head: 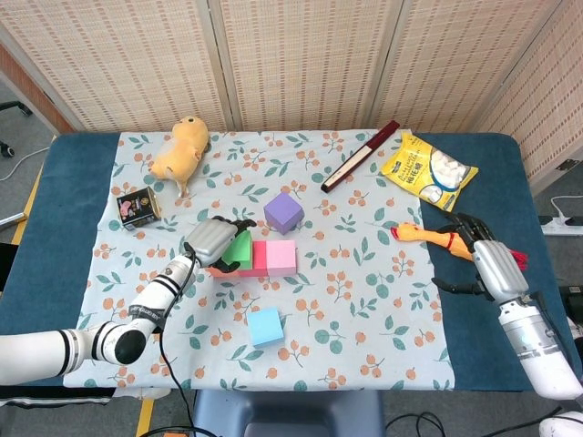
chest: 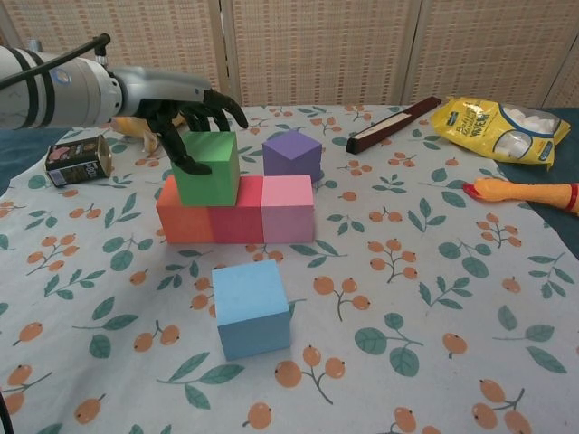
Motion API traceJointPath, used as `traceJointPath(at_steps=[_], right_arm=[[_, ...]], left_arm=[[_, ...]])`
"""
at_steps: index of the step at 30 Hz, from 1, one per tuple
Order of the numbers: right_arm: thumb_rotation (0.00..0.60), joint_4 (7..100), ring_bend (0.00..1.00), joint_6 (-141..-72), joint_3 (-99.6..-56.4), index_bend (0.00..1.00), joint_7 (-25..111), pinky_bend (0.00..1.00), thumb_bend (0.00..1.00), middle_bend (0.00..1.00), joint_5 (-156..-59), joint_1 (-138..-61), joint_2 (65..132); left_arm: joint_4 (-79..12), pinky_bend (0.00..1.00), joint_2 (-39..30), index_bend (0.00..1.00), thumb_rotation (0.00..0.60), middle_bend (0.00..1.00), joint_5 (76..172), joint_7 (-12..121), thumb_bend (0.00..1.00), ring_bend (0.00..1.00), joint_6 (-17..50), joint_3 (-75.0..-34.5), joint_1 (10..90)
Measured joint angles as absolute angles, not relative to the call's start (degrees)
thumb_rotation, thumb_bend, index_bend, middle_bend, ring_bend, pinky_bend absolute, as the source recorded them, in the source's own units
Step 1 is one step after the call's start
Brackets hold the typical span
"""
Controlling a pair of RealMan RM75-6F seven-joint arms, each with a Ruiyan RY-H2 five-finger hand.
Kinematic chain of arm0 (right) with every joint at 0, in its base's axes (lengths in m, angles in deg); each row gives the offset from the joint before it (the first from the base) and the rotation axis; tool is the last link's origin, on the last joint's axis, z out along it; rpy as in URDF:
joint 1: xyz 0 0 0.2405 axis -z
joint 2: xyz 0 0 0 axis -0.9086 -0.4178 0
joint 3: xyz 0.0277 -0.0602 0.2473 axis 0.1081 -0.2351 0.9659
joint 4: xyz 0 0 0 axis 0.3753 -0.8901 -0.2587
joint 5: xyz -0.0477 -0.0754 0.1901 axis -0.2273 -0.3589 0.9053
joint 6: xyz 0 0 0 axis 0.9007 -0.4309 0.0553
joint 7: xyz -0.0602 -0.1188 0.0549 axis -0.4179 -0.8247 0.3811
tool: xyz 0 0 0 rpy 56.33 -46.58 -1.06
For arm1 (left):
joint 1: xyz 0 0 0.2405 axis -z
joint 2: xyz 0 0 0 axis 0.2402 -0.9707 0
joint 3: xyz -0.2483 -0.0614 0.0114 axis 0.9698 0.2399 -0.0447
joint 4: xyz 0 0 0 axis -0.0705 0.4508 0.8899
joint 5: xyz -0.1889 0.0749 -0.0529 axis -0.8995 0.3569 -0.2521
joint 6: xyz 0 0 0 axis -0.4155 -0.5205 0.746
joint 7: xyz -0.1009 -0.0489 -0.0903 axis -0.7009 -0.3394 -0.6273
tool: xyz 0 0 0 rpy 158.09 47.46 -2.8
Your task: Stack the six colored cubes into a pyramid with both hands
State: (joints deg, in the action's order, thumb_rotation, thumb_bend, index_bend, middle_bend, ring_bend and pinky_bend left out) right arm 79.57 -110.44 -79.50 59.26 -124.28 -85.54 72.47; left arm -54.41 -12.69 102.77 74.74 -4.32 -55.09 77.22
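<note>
Floral tablecloth (head: pixel 364 300), plush toy (head: pixel 180 146), snack bag (head: pixel 428 170)

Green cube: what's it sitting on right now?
The green cube sits on the orange cube and red cube, beside the pink cube. The left hand grips it, hiding its rear face.

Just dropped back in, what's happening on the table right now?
The left hand grips the green cube sitting on the bottom row of orange cube, red cube and pink cube. The purple cube and light blue cube lie loose. The right hand rests empty at the blue table's edge.
</note>
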Motion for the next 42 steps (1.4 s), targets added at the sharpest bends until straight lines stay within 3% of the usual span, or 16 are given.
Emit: traceJointPath(at_steps=[34,42], right_arm=[[0.6,80.2,0.02,-110.4,-79.3,0.0,58.5,0.0,0.07,0.25,-123.8,-85.3,72.3],[0.6,80.1,0.02,-110.4,-79.3,0.0,58.6,0.0,0.07,0.25,-123.7,-85.2,72.4]], left_arm=[[-53.1,0.22,-12.1,0.14,0.6,0.21,102.5,74.6,0.32,0.31,-5.2,-55.7,77.9],[-53.4,0.22,-12.0,0.0,0.6,0.12,101.8,75.1,0.32,0.27,-4.7,-55.9,78.1]])
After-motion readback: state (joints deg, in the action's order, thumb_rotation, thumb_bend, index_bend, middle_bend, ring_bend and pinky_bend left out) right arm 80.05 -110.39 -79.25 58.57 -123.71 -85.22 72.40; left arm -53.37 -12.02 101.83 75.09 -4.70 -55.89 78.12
